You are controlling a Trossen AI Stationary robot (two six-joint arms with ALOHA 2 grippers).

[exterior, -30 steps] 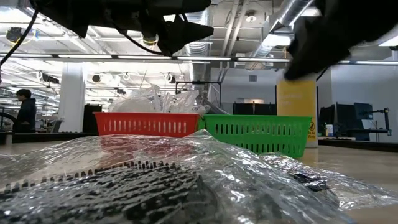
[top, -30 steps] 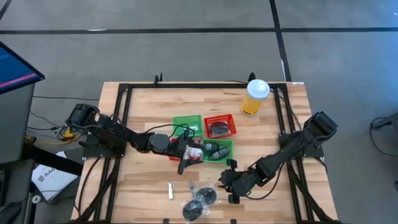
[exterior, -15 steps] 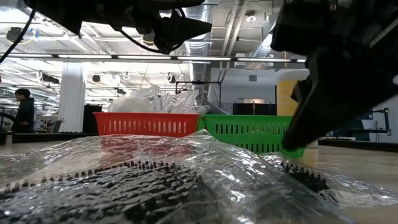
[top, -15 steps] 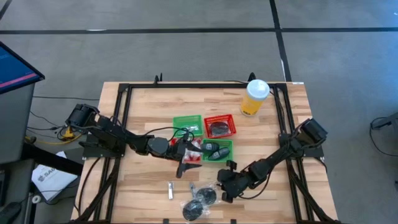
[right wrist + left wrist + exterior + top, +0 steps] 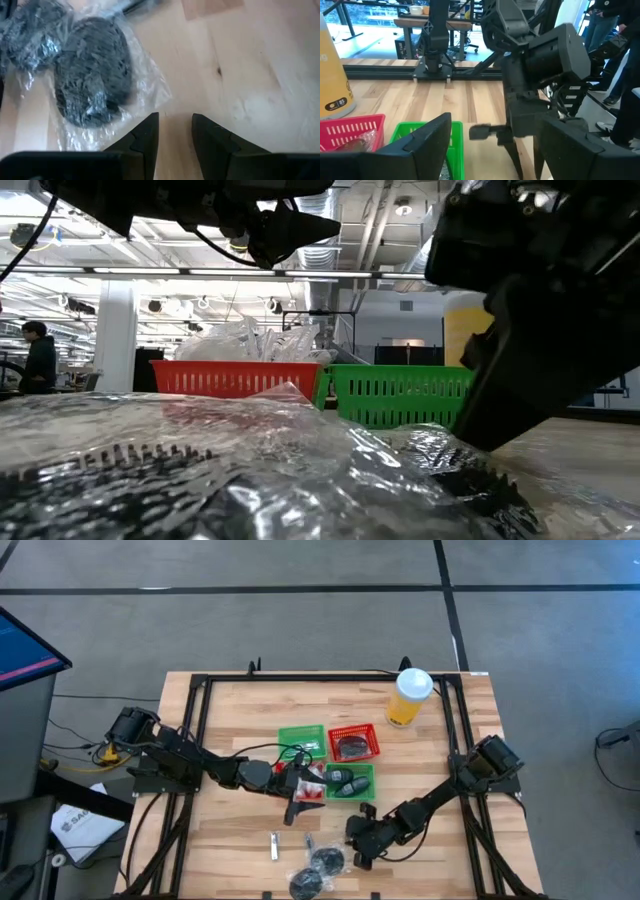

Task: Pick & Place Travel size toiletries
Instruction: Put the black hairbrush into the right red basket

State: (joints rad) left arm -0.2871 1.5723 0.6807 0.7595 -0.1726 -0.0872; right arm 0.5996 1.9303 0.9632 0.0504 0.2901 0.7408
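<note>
Two dark grey discs in clear wrap (image 5: 325,860) (image 5: 304,883) lie flat near the table's near edge; the nearer one is at the upper left of the right wrist view (image 5: 92,75) and fills the low view (image 5: 200,480). A thin silvery tube (image 5: 273,845) lies to their left. My right gripper (image 5: 357,848) (image 5: 175,120) is low at the discs' right side, its fingers slightly apart. My left gripper (image 5: 293,804) (image 5: 495,125) is open and empty above the near red basket (image 5: 306,787). My right gripper has one fingertip (image 5: 149,122) at the edge of the clear wrap (image 5: 150,100) around the nearer disc, coming slanting down from the table's right. I cannot tell whether it touches the wrap.
Four mesh baskets sit mid-table: green (image 5: 302,740), red (image 5: 353,743), green (image 5: 352,780) and the red one under my left gripper, several holding wrapped items. A tall yellow cup (image 5: 409,697) stands at the far right. Bare wood lies left of the tube.
My right gripper has gone almost straight down, beside the wrapped discs. The clear wrap has shifted and bunched a little toward the near left in the low view.
</note>
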